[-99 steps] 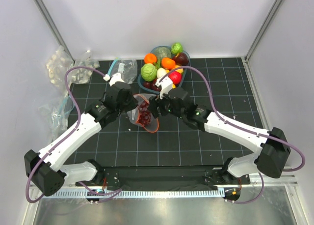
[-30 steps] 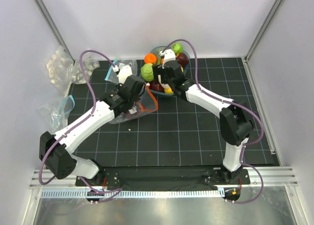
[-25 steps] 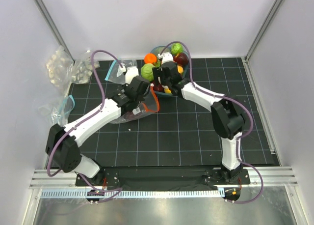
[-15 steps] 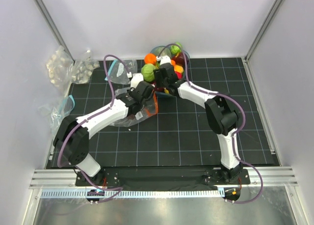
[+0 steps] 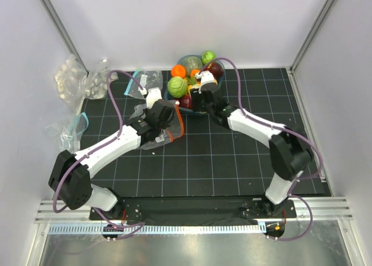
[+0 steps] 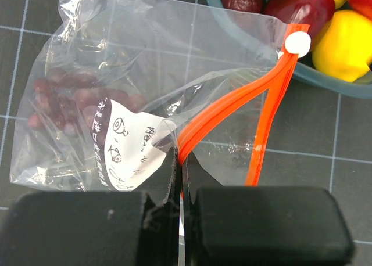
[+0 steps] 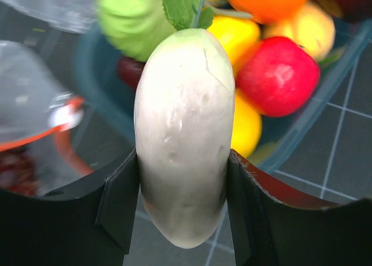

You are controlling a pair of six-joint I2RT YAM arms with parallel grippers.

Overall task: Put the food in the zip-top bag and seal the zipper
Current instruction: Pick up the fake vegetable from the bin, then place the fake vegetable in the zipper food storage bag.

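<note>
My left gripper (image 6: 180,170) is shut on the orange-red zipper (image 6: 229,106) of the zip-top bag (image 6: 125,63), which it holds up over the black mat with its mouth gaping towards the bowl. Purple grapes (image 6: 64,97) sit inside the bag, and a white slider (image 6: 298,42) caps the strip's far end. My right gripper (image 7: 181,161) is shut on the white oblong vegetable (image 7: 183,115), leaves up, held just in front of the bowl of food (image 7: 279,74). From above, the left gripper (image 5: 164,116) and right gripper (image 5: 197,96) are close together beside the bowl (image 5: 189,61).
The teal bowl (image 6: 325,81) holds a green cabbage (image 5: 177,86), oranges (image 5: 178,71), lemons (image 6: 346,45) and a red apple (image 7: 278,74). Other clear bags with teal strips (image 5: 146,80) and crumpled plastic (image 5: 72,77) lie at the back left.
My right gripper has closed on the white vegetable in the bowl and drawn back a little with it. The left gripper has kept its grip on the bag's zipper, shifting slightly.
</note>
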